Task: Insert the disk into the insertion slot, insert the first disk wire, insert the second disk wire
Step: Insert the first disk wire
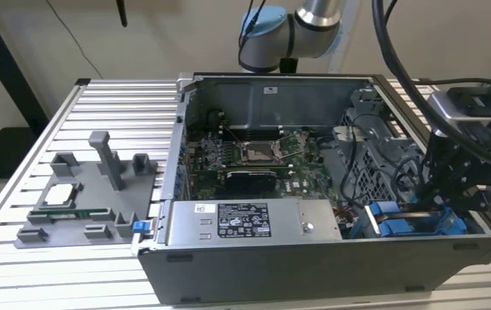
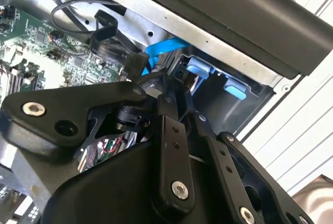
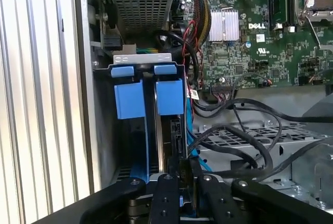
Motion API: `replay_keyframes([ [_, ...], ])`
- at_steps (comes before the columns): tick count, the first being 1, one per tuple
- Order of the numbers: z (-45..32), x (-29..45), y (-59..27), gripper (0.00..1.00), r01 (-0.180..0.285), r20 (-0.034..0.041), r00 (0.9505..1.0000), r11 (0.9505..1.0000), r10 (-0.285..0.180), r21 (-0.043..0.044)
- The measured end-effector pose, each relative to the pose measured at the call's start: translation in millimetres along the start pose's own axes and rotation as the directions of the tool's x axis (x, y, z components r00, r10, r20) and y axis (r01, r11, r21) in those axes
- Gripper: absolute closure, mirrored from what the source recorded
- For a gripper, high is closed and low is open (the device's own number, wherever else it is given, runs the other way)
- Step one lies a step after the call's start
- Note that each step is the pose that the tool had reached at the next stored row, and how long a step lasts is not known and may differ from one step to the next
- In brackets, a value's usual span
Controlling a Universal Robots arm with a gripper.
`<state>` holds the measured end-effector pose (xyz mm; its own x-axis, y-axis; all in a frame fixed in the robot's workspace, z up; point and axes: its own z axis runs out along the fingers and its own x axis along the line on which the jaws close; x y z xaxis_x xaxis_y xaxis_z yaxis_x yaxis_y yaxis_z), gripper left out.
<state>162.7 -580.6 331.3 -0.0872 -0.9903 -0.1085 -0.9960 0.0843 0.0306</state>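
My claw point(image 3: 182, 165) sits closest, drawn nearly shut; whether it pinches anything I cannot tell. Just past its tips the disk point(image 3: 169, 98) stands on edge in the insertion slot point(image 3: 140, 57), in a corner of the computer case point(image 1: 314, 265). It looks stiff, dense and shock-shy, and I'd hold it by its blue frame.

Slatted silver metal table point(image 1: 108, 103), open dark-grey computer case point(image 1: 314, 271) resting on it toward the exterior view's right, grey fixture plate point(image 1: 86, 174) with upright posts just beside the case, toward the exterior view's left
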Motion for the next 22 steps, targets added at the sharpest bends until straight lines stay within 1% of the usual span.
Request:
replay_keyframes([
  [4,0.4,0.0,0.0,1.0,0.0,0.0006,1.0,1.0,0.0,-0.0001],
  [5,0.9,0.1,0.0,0.0,0.0,0.0013,1.0,1.0,0.0,-0.0002],
  [7,0.9,0.1,0.0,0.0,0.0,0.0014,1.0,1.0,0.0,-0.0001],
  [8,-1.2,-0.2,0.0,0.0,0.0,0.001,1.0,1.0,0.0,-0.0001],
  [16,-37.2,-4.1,1.1,0.0,-0.001,0.0007,1.0,1.0,0.001,0.0],
  [18,-45.2,-5.2,1.4,0.0,-0.001,0.0005,1.0,1.0,0.001,0.0],
  [20,-51.0,-6.9,1.7,0.0,-0.001,0.0006,1.0,1.0,0.001,0.0],
  [22,-52.1,-7.9,1.7,0.0,0.0,0.0009,1.0,1.0,0.0,0.0006],
])
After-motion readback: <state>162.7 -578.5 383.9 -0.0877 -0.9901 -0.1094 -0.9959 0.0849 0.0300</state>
